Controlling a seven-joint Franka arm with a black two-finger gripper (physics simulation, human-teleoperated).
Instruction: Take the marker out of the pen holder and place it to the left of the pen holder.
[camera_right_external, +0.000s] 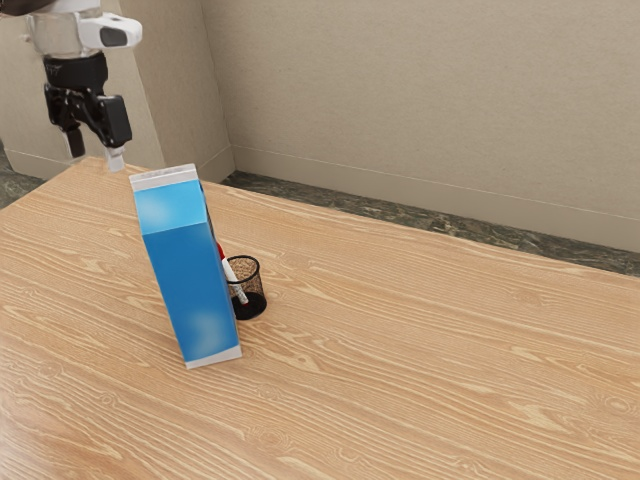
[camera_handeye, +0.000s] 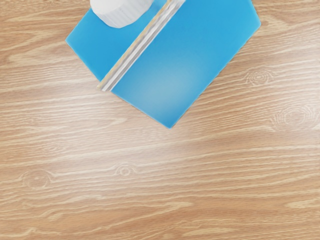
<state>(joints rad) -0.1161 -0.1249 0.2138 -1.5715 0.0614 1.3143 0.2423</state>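
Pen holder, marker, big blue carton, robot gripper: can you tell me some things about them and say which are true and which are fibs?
1. The marker stands in the pen holder. True.
2. The gripper is holding the marker. False: the gripper is open and empty.
3. The carton has a white cap. True.
4. The carton is lying on its side. False: the carton stands up.

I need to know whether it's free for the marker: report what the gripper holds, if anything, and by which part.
Nothing is held: the gripper is open, with nothing between its fingers. The marker is in the pen holder.
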